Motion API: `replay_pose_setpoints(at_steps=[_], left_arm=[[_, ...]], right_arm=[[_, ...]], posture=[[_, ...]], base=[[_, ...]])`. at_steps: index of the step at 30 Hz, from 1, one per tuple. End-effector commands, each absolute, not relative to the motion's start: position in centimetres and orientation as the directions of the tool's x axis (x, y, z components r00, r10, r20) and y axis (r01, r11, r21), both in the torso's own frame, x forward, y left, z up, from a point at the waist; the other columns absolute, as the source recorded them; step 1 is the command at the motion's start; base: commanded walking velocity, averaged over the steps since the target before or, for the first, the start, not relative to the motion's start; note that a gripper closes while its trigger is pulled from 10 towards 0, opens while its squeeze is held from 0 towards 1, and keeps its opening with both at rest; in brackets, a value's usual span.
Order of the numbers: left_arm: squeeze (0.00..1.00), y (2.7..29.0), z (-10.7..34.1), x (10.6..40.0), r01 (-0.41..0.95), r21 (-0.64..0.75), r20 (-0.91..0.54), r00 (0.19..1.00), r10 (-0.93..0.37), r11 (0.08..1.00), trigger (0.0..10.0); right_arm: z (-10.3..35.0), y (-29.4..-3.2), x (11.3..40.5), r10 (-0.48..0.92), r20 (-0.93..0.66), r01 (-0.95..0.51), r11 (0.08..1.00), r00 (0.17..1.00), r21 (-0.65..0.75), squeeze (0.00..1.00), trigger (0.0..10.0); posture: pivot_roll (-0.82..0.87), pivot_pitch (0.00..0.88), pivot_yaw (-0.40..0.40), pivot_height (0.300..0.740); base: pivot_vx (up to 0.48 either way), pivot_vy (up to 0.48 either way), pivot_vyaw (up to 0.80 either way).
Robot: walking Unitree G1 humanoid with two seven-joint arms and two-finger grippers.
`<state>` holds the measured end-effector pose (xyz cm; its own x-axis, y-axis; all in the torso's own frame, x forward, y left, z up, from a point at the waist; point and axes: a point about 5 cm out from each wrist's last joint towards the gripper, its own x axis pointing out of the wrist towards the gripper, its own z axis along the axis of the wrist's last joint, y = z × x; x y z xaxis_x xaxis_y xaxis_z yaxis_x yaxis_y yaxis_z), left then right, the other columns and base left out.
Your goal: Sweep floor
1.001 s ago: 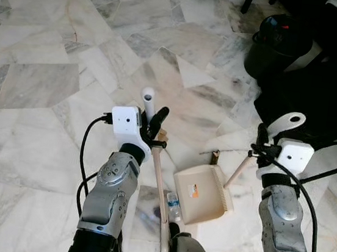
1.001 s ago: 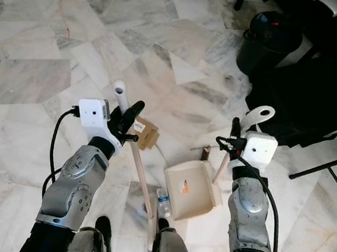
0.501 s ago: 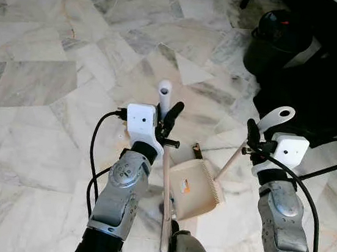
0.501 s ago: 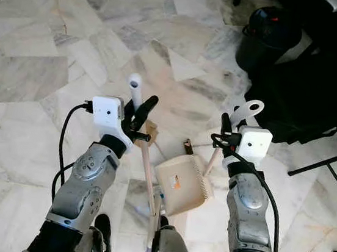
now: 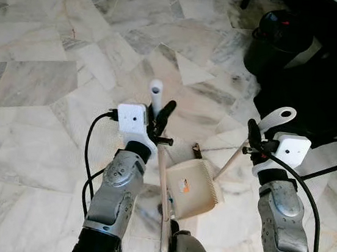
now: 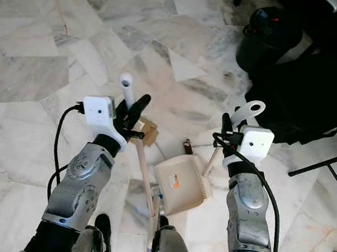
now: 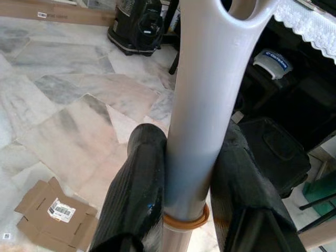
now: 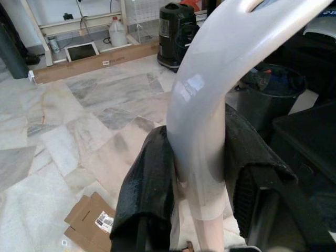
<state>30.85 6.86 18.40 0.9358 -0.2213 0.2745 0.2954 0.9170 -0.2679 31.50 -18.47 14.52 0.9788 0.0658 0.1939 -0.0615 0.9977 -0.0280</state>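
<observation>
1. The marble floor (image 5: 45, 80) spreads across the upper left and centre of the frame.
2. A black bin (image 5: 281, 44) stands at the upper right.
3. The broom (image 5: 160, 180) runs from centre frame down to the bottom edge; the left gripper (image 5: 157, 117) has its fingers (image 7: 137, 194) clamped on the pale handle top.
4. The cream dustpan (image 5: 192, 189) lies on the floor just right of the broom, lower centre; the right gripper (image 5: 255, 136) has its fingers (image 8: 147, 194) closed around its long handle.
5. A flattened cardboard piece (image 6: 148, 133) lies on the floor beside the broom shaft.
</observation>
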Motion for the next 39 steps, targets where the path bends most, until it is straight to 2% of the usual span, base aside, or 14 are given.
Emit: replay_pose_setpoints(at_steps=[1,3,11,14,19,30,38,39], left_arm=[[0.00,5.1,20.0,30.2,0.375,-0.246,0.352,0.894,-0.278,0.894,10.0],[0.00,4.9,20.0,30.1,0.409,-0.065,0.333,0.869,-0.367,0.910,10.0],[0.00,5.9,19.9,29.9,0.416,0.109,0.315,0.847,-0.428,0.903,10.0],[0.00,6.1,19.7,29.8,0.423,0.233,0.280,0.833,-0.477,0.876,10.0],[0.00,6.5,19.9,29.9,0.401,0.212,0.299,0.842,-0.450,0.891,10.0],[0.00,7.1,17.7,29.1,0.427,0.286,0.174,0.857,-0.484,0.858,10.0],[0.00,5.8,16.2,29.0,0.419,0.260,0.127,0.878,-0.461,0.870,10.0],[0.00,5.6,16.0,29.1,0.409,0.224,0.127,0.887,-0.443,0.885,10.0]], right_arm=[[12.3,-17.8,30.9,0.087,0.107,-0.093,0.994,0.990,0.054,0.00,10.0],[12.2,-17.9,31.0,0.082,0.103,-0.087,0.995,0.991,0.053,0.00,10.0],[12.1,-17.8,31.1,0.076,0.098,-0.082,0.995,0.992,0.058,0.00,10.0],[11.9,-17.9,31.2,0.072,0.093,-0.078,0.995,0.993,0.056,0.00,10.0],[11.9,-17.7,31.2,0.076,0.093,-0.081,0.995,0.993,0.061,0.00,10.0],[10.8,-17.7,30.6,0.095,0.055,-0.098,0.994,0.994,0.050,0.00,10.0],[9.4,-17.3,30.0,0.134,-0.025,-0.132,0.989,0.991,0.065,0.00,10.0],[9.2,-17.2,29.9,0.148,-0.033,-0.146,0.987,0.988,0.060,0.00,10.0]], posture=[[-0.13,0.394,-0.045,0.740],[-0.13,0.395,-0.043,0.740],[-0.12,0.392,-0.037,0.740],[-0.11,0.389,-0.035,0.740],[-0.11,0.387,-0.032,0.740],[-0.11,0.398,-0.032,0.740],[-0.12,0.416,-0.038,0.740],[-0.12,0.422,-0.040,0.740]], base=[[0.000,0.000,0.00],[0.000,0.000,0.00],[0.000,0.000,0.00],[0.000,0.000,0.00],[0.000,0.000,0.00],[0.000,0.000,0.00],[0.000,0.000,0.00],[0.000,0.000,0.00]])
